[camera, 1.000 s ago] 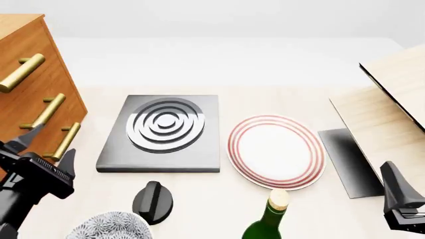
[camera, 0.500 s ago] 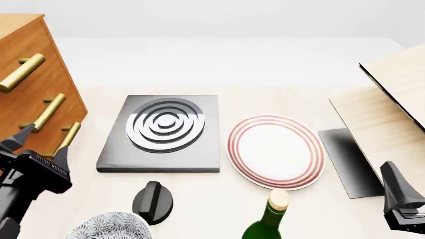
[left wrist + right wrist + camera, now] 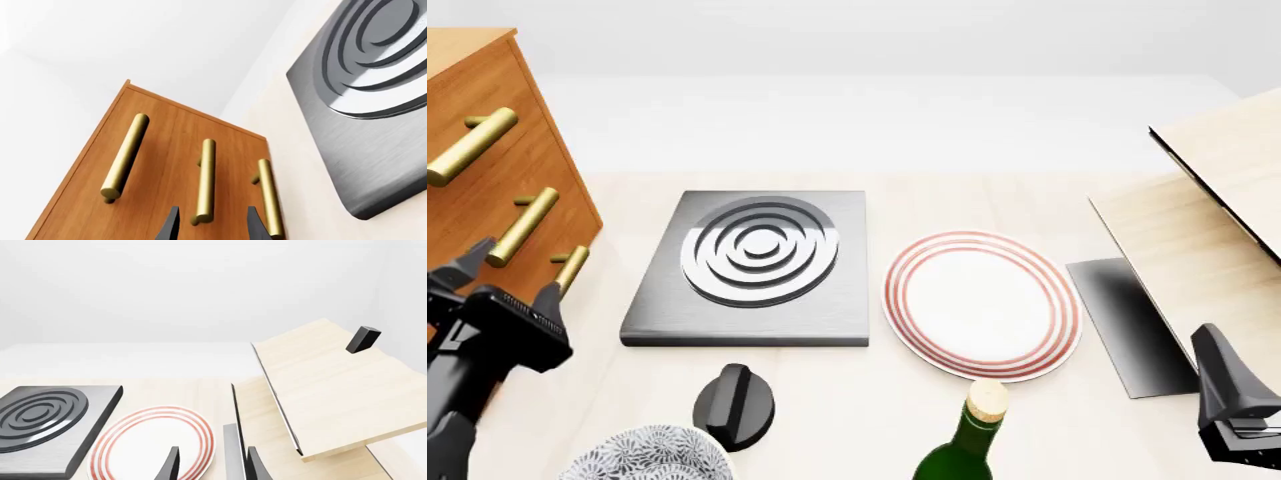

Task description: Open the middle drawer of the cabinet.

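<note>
The orange-brown cabinet point(image 3: 467, 190) stands at the far left with three gold bar handles. The middle drawer point(image 3: 487, 235) appears closed; its handle point(image 3: 523, 225) is the centre one. My left gripper point(image 3: 511, 274) is open just in front of the drawer fronts, lined up with the middle handle. In the left wrist view the open gripper point(image 3: 211, 226) has the near end of the middle handle point(image 3: 205, 181) lined up between its fingertips, with no touch visible. My right gripper point(image 3: 212, 467) is open and empty, low at the front right point(image 3: 1228, 400).
A black stove plate point(image 3: 754, 265) lies beside the cabinet, then a red-rimmed white plate point(image 3: 981, 305). A black knob point(image 3: 734, 405), a patterned bowl point(image 3: 647, 455) and a green bottle point(image 3: 968, 440) stand along the front. A tilted wooden board point(image 3: 1214, 230) is at the right.
My left gripper has moved a little forward and left toward the cabinet front, closer to the middle handle. The right arm has not moved.
</note>
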`<state>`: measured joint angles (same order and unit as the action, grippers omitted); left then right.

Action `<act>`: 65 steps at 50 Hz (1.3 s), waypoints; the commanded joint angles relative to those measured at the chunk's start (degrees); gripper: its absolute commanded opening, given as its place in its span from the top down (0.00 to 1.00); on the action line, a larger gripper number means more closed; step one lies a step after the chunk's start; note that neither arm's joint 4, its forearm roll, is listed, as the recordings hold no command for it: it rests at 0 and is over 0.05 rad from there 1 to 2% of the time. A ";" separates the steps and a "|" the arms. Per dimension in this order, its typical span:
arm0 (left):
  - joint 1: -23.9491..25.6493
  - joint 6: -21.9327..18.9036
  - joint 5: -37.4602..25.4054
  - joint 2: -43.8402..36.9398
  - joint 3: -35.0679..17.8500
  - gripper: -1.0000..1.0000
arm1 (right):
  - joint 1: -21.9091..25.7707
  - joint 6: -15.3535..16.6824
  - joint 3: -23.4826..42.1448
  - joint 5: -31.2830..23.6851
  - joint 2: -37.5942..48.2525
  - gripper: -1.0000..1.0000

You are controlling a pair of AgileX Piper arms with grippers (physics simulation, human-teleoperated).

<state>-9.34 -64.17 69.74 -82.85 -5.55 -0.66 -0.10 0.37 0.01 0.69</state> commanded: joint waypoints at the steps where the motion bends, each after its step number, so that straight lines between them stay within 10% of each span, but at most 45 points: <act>1: -0.19 0.79 0.08 -1.05 -1.70 0.00 | 0.19 0.08 -0.05 0.12 0.00 0.00; 65: -5.05 0.66 0.13 -11.03 -9.56 0.00 | 0.20 0.08 -0.05 0.12 0.01 0.00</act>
<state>-13.93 -64.32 69.90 -92.93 -14.09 -0.66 -0.10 0.37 0.02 0.69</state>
